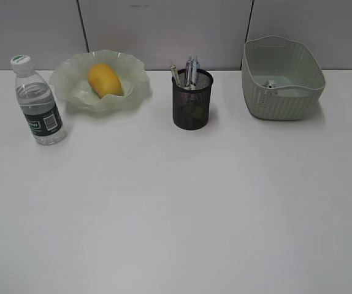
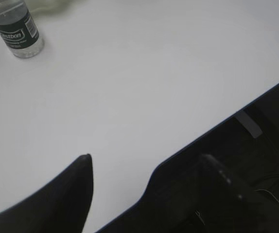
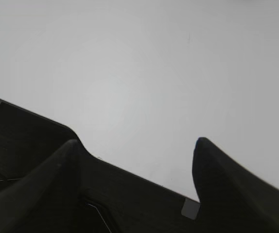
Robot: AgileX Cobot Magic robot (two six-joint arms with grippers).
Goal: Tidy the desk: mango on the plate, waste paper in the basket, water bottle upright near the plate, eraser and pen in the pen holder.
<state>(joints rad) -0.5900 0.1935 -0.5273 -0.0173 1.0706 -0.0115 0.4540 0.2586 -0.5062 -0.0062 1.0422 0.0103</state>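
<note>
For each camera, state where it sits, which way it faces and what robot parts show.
Exterior: in front, angled down at the white desk; no robot parts.
Left wrist: above the desk's near edge; open left gripper below.
Right wrist: likewise; open right gripper.
Shared: exterior and left wrist both show the clear green-labelled water bottle.

Pale grey wall panels (image 1: 164,30) with dark vertical seams (image 1: 83,26) behind.
</note>
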